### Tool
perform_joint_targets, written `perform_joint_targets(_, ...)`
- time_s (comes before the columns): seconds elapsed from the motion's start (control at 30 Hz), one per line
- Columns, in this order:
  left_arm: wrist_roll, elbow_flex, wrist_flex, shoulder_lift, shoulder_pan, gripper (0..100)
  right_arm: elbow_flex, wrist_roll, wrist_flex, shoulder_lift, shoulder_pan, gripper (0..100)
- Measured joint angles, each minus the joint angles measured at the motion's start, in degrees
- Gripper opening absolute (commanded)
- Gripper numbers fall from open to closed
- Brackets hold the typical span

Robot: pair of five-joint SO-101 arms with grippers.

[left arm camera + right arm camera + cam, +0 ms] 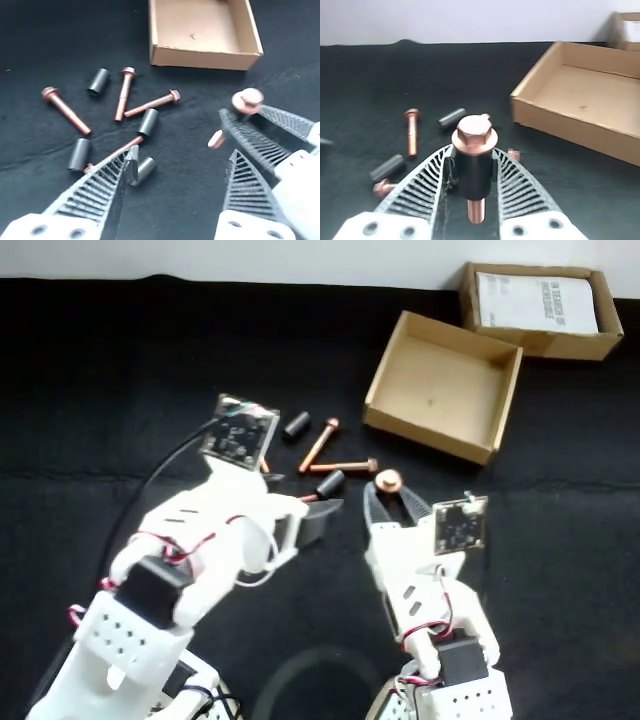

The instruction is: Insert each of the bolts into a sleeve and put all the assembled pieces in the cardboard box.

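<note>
One bolt, seated in its sleeve, is clamped by the right tool; left tool stands open, empty. Judged rigid, light, slippery metal: grip sleeve mid-body.
</note>
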Motion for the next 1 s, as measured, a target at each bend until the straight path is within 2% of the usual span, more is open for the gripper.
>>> perform_joint_targets(0.23,0.00,0.00,5.80,-7.03,-6.24,25,-6.24,0.00,0.00,0.62,4.84,0.9)
perform_joint_targets(0.53,0.00,11.25,7.82,-21.54,-12.22,1,-30.77,0.00,0.00,22.42,9.76,0.9)
perform_joint_targets(0.83,0.00,27.52,7.82,-39.91,-12.57,2,-54.77,0.00,0.00,50.02,15.38,0.9)
perform_joint_targets(1.0,0.00,33.49,5.54,-41.41,-14.86,2,-65.76,0.00,0.00,63.12,16.44,0.9)
